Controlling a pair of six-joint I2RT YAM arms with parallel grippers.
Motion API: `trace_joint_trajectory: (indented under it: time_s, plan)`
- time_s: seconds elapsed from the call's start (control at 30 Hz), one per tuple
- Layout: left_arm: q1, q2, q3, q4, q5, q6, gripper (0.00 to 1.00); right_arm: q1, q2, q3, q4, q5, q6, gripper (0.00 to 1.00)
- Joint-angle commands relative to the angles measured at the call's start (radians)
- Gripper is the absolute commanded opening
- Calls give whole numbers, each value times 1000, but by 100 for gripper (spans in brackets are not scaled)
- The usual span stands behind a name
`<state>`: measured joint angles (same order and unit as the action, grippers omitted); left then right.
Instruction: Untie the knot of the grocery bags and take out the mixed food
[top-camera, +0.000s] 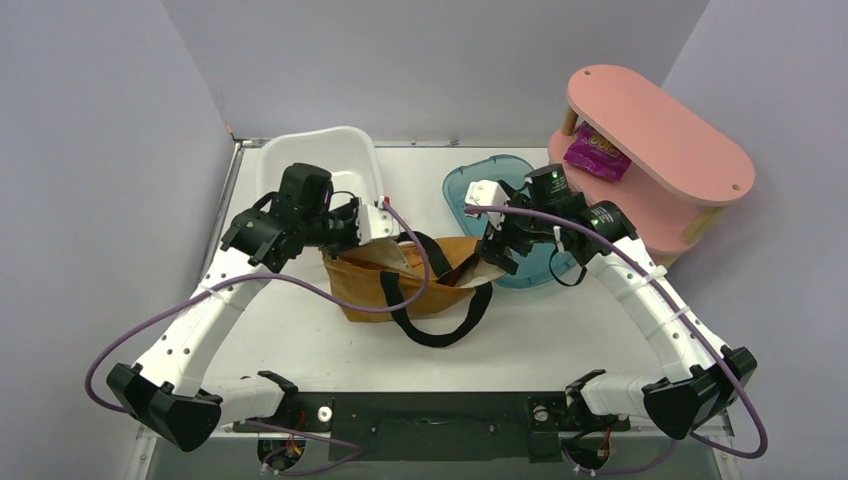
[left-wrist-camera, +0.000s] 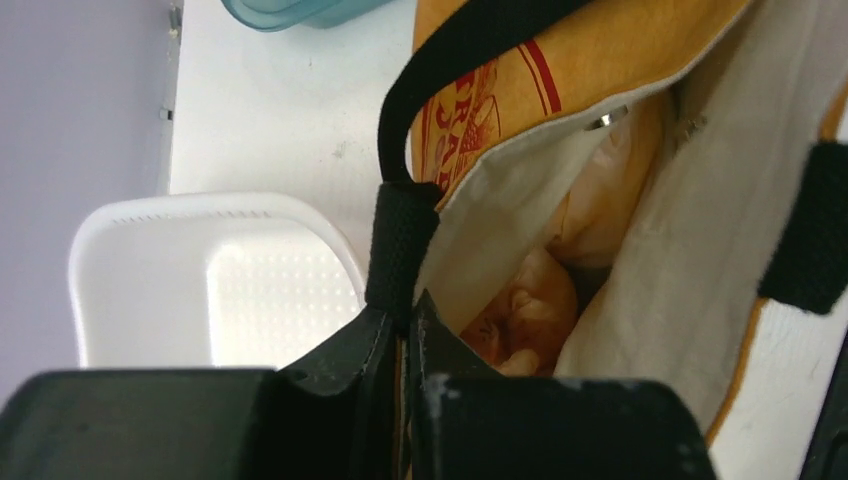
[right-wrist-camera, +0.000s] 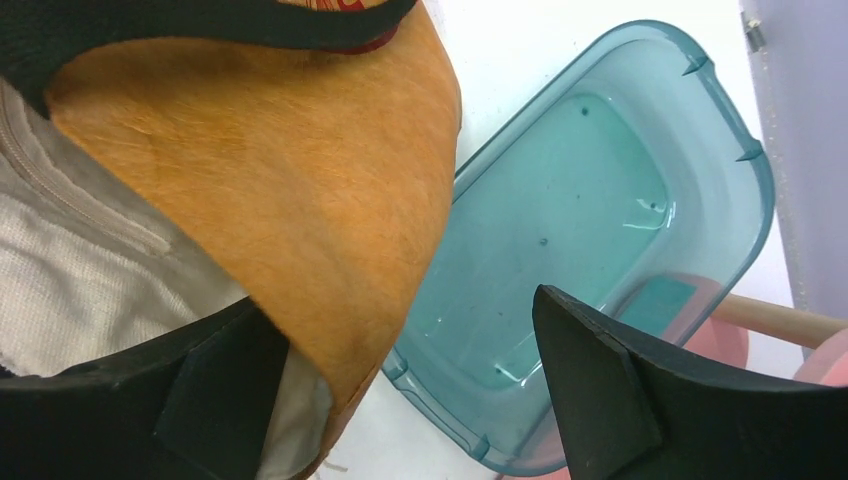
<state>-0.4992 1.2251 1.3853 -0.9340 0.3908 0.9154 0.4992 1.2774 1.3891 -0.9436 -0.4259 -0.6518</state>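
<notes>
This canvas tote (top-camera: 365, 290) looks floppy (grab the stiffer rim (left-wrist-camera: 560, 120)): left gripper (left-wrist-camera: 405, 330) pinches it by the strap (left-wrist-camera: 400, 250), right gripper (right-wrist-camera: 400, 320) gapes wide.

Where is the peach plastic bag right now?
In the left wrist view, the plastic bag sits inside the tote, down between its pale lining walls, just beyond the left gripper pinching the tote's rim.

Spread hand (right-wrist-camera: 400, 310), perhaps touching tote (right-wrist-camera: 300, 180), beside tub (right-wrist-camera: 570, 200)

lavender-grey walls (top-camera: 430, 60) enclose a white tabletop (top-camera: 300, 345). a pink oval two-tier shelf (top-camera: 660, 120) stands right of the right gripper (top-camera: 497, 250).
</notes>
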Motion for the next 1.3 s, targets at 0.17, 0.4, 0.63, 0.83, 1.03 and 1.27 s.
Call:
trace_joint_trajectory:
  time_s: [0.17,0.4,0.63,0.83,1.03,1.27]
  plan:
    - [71,-155,-94,503,87,-624,0,14,-68,56,93,-69,-32,87]
    - [127,-168,-126,593,111,-799,0,105,-28,46,205,-71,-74,88]
    - [160,-138,-103,587,94,-880,0,187,36,81,239,-83,-25,86]
    - [184,-157,-105,554,149,-896,3,221,65,19,387,70,100,33]
    - [248,-177,76,276,345,-645,50,184,130,115,351,82,268,0]
    - [-99,-215,51,93,121,-313,51,181,139,115,350,-12,373,0]
